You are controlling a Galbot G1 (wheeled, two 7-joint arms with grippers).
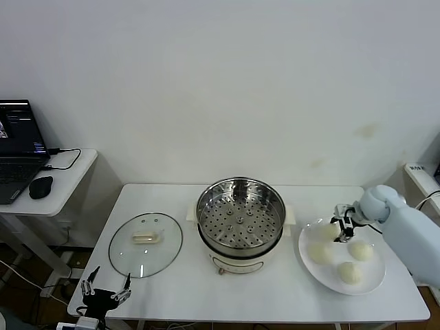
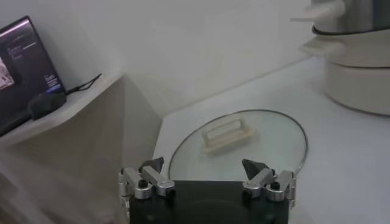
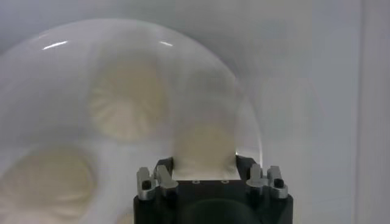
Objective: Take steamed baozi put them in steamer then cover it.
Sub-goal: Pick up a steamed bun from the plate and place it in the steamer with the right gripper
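The steamer (image 1: 237, 260), a shiny steel pot with a bare perforated tray on a cream base, stands mid-table. To its right, a white plate (image 1: 373, 272) holds several steamed baozi (image 1: 318, 253). My right gripper (image 1: 342, 227) is over the plate's back edge, shut on one white baozi (image 3: 204, 152) that fills the gap between its fingers. Three more baozi (image 3: 128, 97) lie on the plate (image 3: 36, 79) beyond it. My left gripper (image 1: 105, 289) hangs open and empty at the table's front left corner, just short of the glass lid (image 1: 146, 254).
The round clear lid (image 2: 274, 140) lies flat left of the steamer (image 2: 359, 67), with a cream handle (image 2: 226, 134) on top. A side table at far left carries a laptop (image 1: 17, 137) and a mouse (image 1: 41, 185). A wall runs close behind the table.
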